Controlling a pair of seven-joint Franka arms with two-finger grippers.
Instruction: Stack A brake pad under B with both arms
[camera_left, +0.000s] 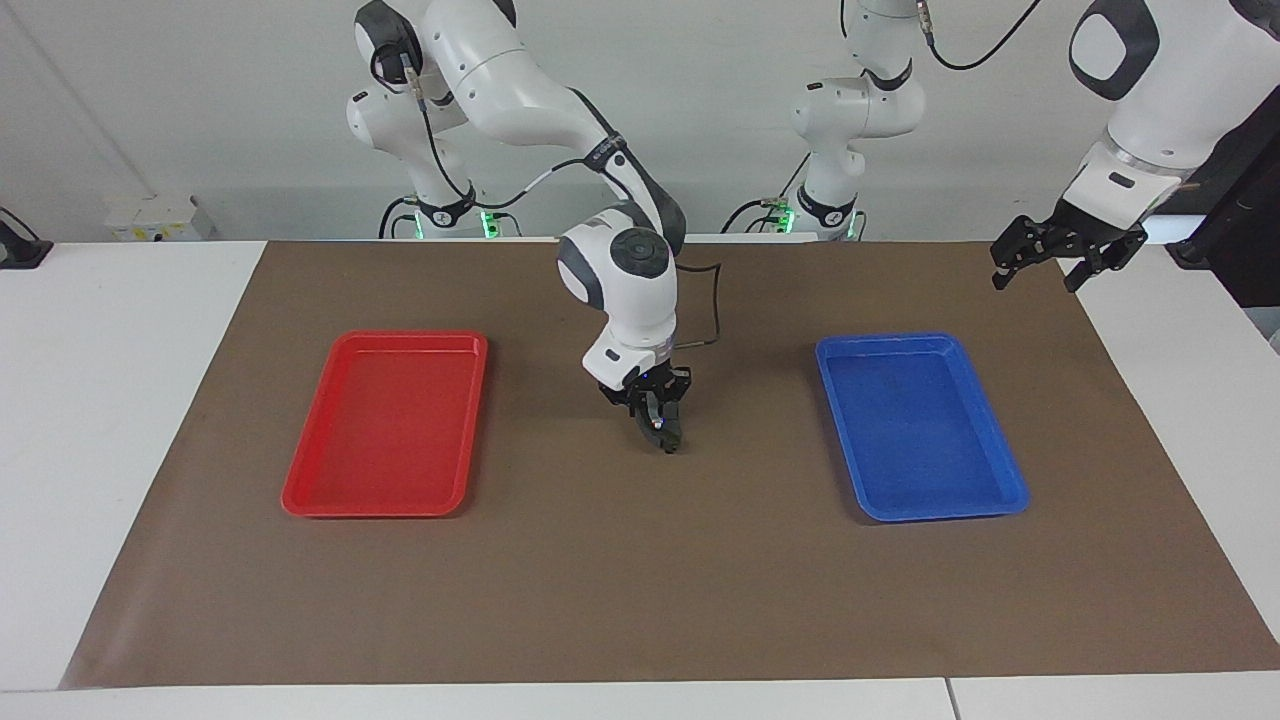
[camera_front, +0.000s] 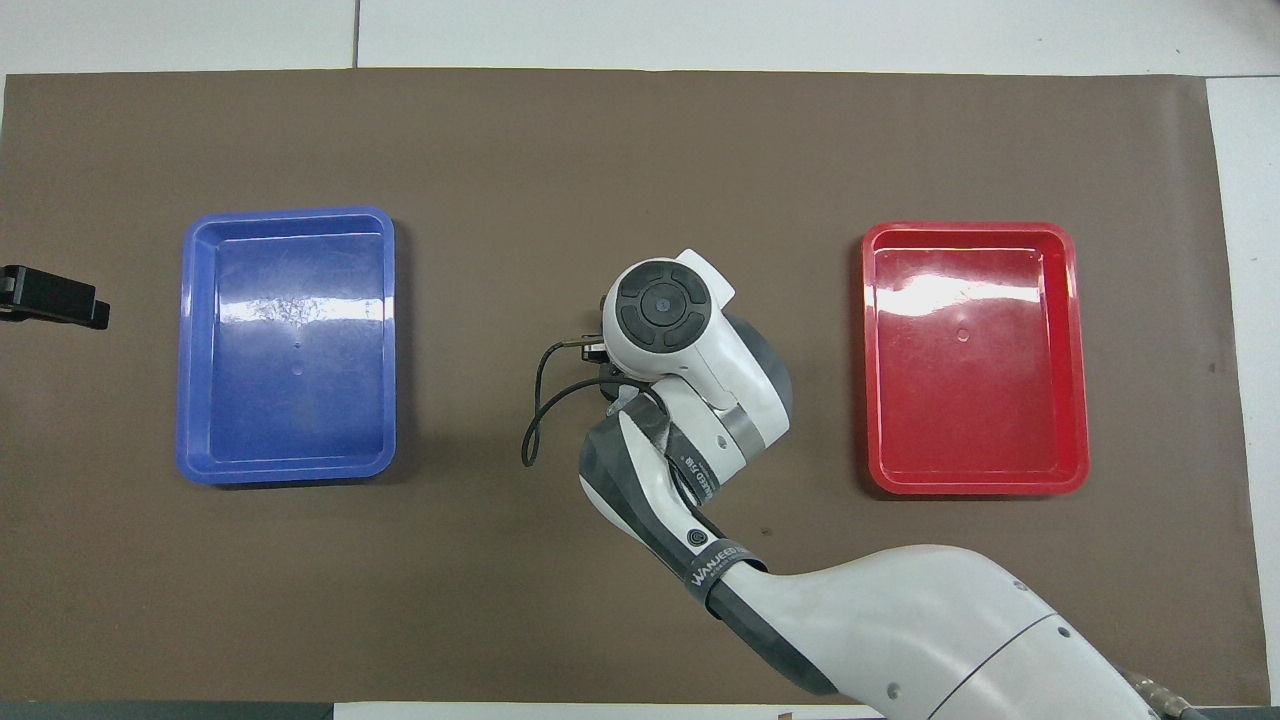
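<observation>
The right pincer (camera_left: 660, 432), closed on a dark piece, sits over the brake pad (camera_left: 672, 440) between red tray (camera_left: 385, 500) and blue tray (camera_left: 1000, 480); left pincer (camera_left: 1040, 265) hangs open at the mat's (camera_left: 640, 600) edge

Two white jointed arms with rounded glossy shells, dark grey bands at the joints and round dark grey caps over the joint axes. The right arm (camera_left: 520, 90) carries a thin black cable looping along its links and a dark band with white lettering near the wrist; the left arm (camera_left: 1150, 70) carries a similar black cable near its shoulder. Each ends in a black two-fingered claw, right claw (camera_left: 655, 425) and left claw (camera_left: 1045, 262); green lights glow at both bases.
</observation>
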